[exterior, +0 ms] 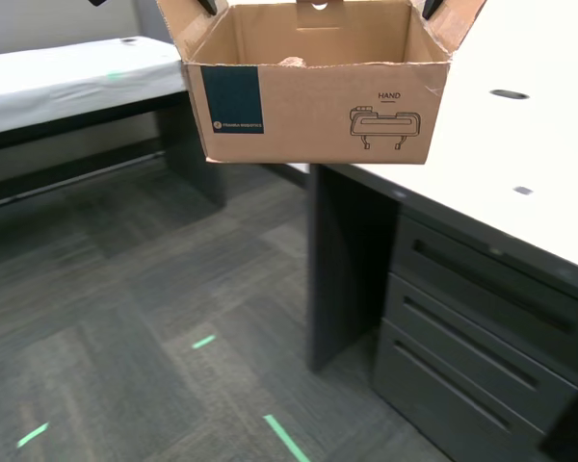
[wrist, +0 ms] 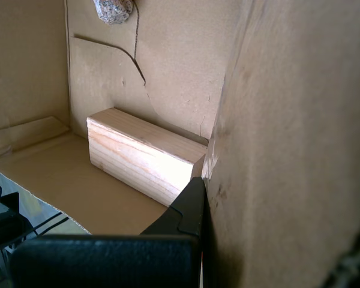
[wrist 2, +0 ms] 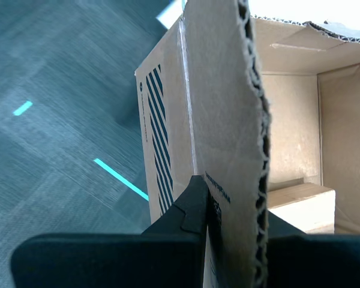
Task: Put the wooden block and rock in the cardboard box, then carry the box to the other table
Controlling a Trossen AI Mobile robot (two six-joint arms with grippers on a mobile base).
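Open grey carpet [exterior: 125,318] beneath cardboard box [exterior: 318,111], beside desk edge [exterior: 443,207].

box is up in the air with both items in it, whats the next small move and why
Probably keep both hands clamped and carry the cardboard box toward the other table: the wooden block and rock are inside, and the box hangs over the floor.

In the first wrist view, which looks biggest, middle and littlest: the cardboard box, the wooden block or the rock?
1. The cardboard box, biggest.
2. The wooden block.
3. The rock, littlest, though partly cut off and farther away.
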